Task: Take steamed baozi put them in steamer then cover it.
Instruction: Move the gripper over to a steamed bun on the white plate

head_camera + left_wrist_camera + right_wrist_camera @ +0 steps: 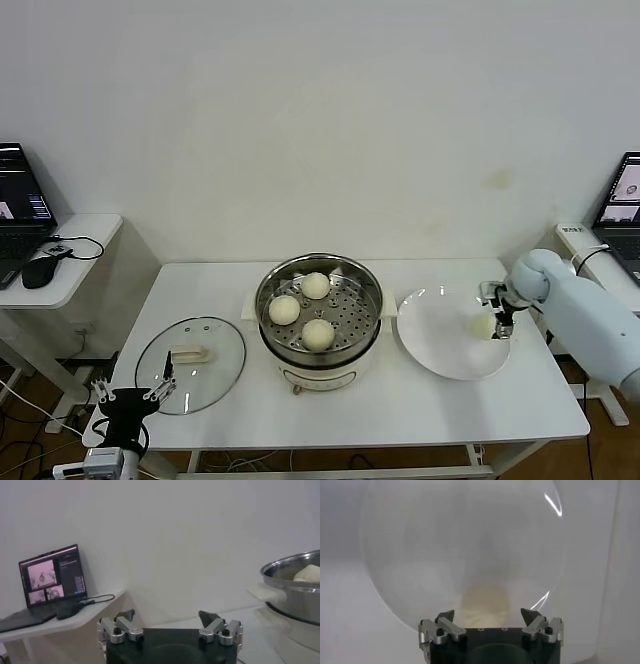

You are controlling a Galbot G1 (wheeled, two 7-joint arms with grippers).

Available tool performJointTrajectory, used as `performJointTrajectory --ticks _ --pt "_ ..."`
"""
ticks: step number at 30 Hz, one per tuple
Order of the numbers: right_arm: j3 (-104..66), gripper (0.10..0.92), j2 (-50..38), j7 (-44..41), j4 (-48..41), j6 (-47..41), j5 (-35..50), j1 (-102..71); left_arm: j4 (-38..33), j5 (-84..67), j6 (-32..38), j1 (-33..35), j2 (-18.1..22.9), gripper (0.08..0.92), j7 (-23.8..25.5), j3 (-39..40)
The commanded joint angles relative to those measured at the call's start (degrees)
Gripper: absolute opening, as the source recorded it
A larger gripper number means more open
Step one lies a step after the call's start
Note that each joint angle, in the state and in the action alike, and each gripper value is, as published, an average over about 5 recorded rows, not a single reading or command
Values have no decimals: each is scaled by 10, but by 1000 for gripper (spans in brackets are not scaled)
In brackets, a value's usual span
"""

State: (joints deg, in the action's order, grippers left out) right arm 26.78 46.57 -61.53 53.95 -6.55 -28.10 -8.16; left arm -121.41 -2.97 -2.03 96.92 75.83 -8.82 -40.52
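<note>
White table (420, 410) — plain wall (320, 120) behind, laptops both sides.

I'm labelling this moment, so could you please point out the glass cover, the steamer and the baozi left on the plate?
cover (205, 372), head view, on the glass.
steamer (372, 283), head view, on the steel rim.
baozi on the plate (482, 325), head view, on its top.

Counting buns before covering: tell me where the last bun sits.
In the head view the last bun lies on the white plate, right of the steamer, with the open right gripper at it.
</note>
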Motion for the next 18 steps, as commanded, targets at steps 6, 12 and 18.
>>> performJointTrajectory --ticks 6,12,18 --pt "-13 807 25 8 -44 -1 -25 -13 7 -1 -1 -4 -1 823 0 2" --pt "-14 750 29 15 -53 -2 -27 -8 10 -2 0 -5 0 823 0 3" --pt "-15 709 36 16 -56 -4 -28 -8 8 -3 0 -5 0 823 0 1"
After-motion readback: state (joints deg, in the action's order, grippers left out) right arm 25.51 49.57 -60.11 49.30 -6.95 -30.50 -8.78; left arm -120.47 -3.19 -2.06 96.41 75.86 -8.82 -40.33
